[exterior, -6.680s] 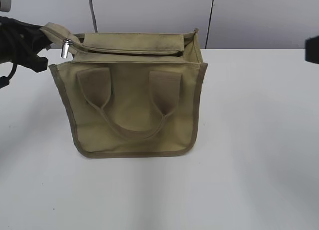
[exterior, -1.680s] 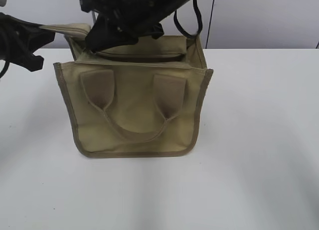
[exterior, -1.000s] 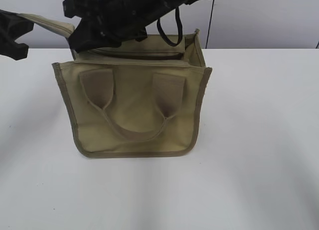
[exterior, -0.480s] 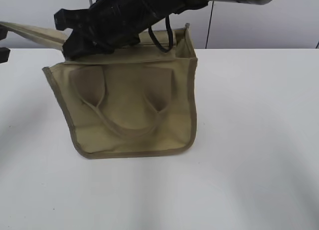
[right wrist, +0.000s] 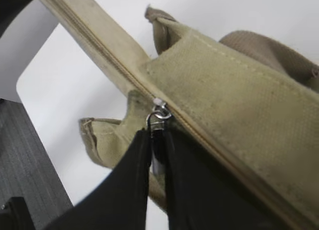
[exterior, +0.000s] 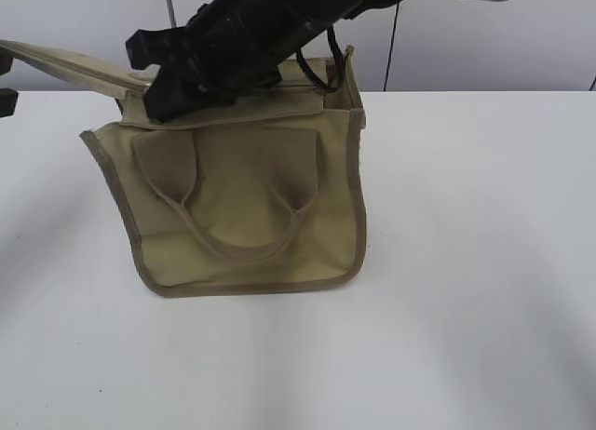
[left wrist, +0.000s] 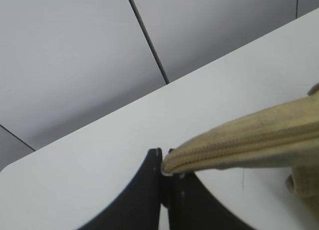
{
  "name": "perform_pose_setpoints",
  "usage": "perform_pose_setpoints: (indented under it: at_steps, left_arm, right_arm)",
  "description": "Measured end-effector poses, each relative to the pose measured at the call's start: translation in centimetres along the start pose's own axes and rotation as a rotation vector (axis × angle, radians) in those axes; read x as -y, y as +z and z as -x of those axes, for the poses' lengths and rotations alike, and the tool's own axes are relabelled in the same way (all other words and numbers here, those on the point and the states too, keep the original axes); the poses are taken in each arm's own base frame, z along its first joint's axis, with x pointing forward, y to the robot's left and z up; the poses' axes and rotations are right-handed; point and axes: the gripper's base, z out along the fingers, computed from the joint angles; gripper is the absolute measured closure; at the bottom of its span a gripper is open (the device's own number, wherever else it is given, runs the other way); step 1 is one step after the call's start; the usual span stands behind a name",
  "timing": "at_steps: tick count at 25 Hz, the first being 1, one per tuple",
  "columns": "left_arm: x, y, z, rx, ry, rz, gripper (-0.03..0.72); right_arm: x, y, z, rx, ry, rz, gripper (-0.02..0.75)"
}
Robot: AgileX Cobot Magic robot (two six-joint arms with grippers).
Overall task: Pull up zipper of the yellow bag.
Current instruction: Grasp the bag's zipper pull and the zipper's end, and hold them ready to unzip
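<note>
Right arm reaches in from upper right, slanting down-left across the top of the yellow bag [exterior: 247, 207]; right gripper [right wrist: 158, 153] sits at its upper left corner, fingers pinched together on the metal pull tab [right wrist: 157, 140]. Left gripper [left wrist: 166, 172], left of the bag, clamps the zipper [left wrist: 249, 140] tape end.

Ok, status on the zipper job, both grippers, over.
Left gripper shut on the zipper tail, holding it taut. Right gripper shut on the pull tab, near the tail end of the yellow bag. Nothing in the way.
</note>
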Motion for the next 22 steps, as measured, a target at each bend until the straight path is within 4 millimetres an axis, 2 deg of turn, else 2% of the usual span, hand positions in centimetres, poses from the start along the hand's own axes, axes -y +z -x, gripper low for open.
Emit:
perform_pose_setpoints:
  at_steps: [5, 12, 17, 22]
  left_arm:
    - [-0.1, -0.1, 0.0, -0.005, -0.004, 0.007, 0.683]
    - [-0.1, -0.1, 0.1, 0.011, -0.009, 0.001, 0.683]
    - [-0.2, -0.1, 0.0, 0.007, -0.016, 0.004, 0.683]
    - [-0.2, -0.1, 0.0, 0.007, -0.019, 0.005, 0.683]
  right_arm:
    - [0.9, -1.2, -0.1, -0.055, -0.054, -0.093, 0.751]
    - [2.3, -4.7, 0.3, -0.092, -0.063, -0.168, 0.751]
    - [3.1, -5.4, 0.2, -0.120, -0.081, -0.206, 0.751]
    - [2.9, -6.3, 0.4, -0.114, -0.094, -0.227, 0.751]
